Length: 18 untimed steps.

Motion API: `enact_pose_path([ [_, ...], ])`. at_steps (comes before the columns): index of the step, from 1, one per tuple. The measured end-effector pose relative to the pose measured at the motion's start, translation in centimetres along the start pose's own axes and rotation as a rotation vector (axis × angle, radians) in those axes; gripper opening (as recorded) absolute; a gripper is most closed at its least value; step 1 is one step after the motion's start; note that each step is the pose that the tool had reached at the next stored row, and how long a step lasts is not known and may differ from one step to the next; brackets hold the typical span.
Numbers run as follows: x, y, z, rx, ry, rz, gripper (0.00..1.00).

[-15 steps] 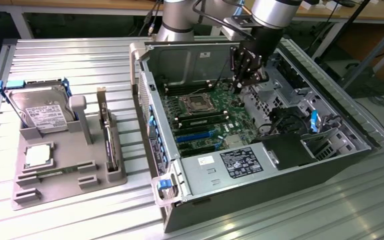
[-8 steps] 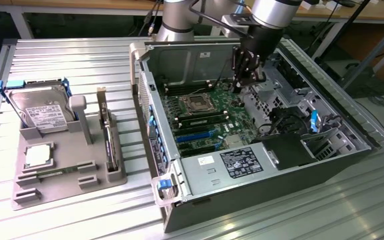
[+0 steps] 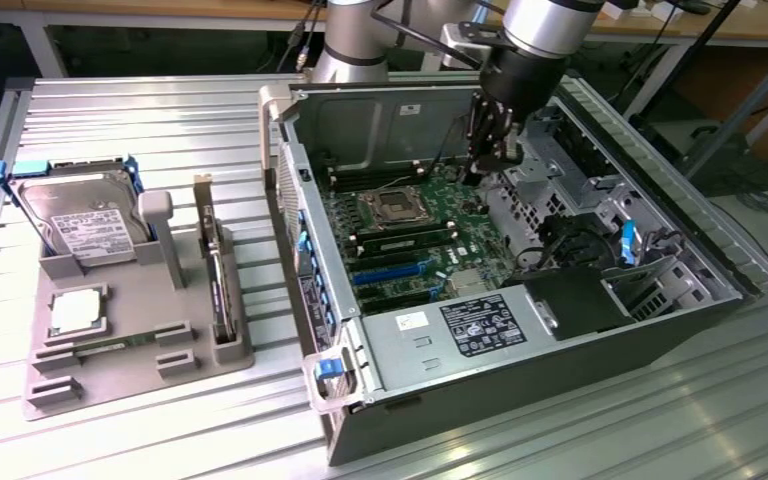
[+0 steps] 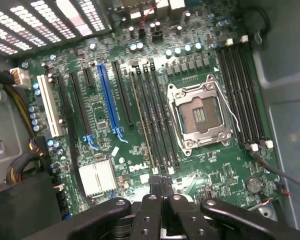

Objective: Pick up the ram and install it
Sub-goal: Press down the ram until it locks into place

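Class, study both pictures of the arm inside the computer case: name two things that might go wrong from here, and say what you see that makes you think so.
1. The shut gripper hangs well above the motherboard, by the memory slots; a careless descent might knock the board's parts.
2. The open processor socket lies bare beside those slots; a slip could damage its contacts.

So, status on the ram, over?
End effector shut, nothing seen in it, well above the board's slot ends. One ram looks seated in a slot beside the socket. No obstruction seen.
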<state>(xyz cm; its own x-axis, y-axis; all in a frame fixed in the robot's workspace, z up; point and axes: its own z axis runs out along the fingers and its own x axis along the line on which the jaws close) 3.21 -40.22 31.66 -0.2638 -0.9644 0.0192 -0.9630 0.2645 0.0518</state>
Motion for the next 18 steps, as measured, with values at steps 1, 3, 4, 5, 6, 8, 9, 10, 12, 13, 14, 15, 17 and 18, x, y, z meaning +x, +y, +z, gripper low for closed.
enact_pose_path([
  [1, 0.0, 0.0, 0.0, -0.0002, -0.0007, 0.012, 0.1],
  [3, 0.0, 0.0, 0.0, -0.0007, -0.0018, 0.035, 0.1],
  [4, 0.0, 0.0, 0.0, -0.0009, -0.0023, 0.046, 0.1],
  [5, 0.0, 0.0, 0.0, -0.0014, -0.0037, 0.071, 0.1],
  [6, 0.0, 0.0, 0.0, -0.0018, -0.0047, 0.09, 0.1],
  [8, 0.0, 0.0, 0.0, -0.003, -0.008, 0.154, 0.1],
  [9, 0.0, 0.0, 0.0, -0.0036, -0.0097, 0.186, 0.1],
  [10, 0.0, 0.0, 0.0, -0.004, -0.0109, 0.209, 0.1],
  [12, 0.0, 0.0, 0.0, -0.0051, -0.0137, 0.263, 0.1],
  [13, 0.0, 0.0, 0.0, -0.0054, -0.0146, 0.281, 0.1],
  [14, 0.0, 0.0, 0.0, -0.0058, -0.0155, 0.299, 0.1],
  [15, 0.0, 0.0, 0.01, -0.0062, -0.0167, 0.322, 0.1],
  [17, 0.0, 0.0, 0.01, -0.0069, -0.0185, 0.357, 0.1],
  [18, 0.0, 0.0, 0.01, -0.0071, -0.0192, 0.369, 0.1],
])
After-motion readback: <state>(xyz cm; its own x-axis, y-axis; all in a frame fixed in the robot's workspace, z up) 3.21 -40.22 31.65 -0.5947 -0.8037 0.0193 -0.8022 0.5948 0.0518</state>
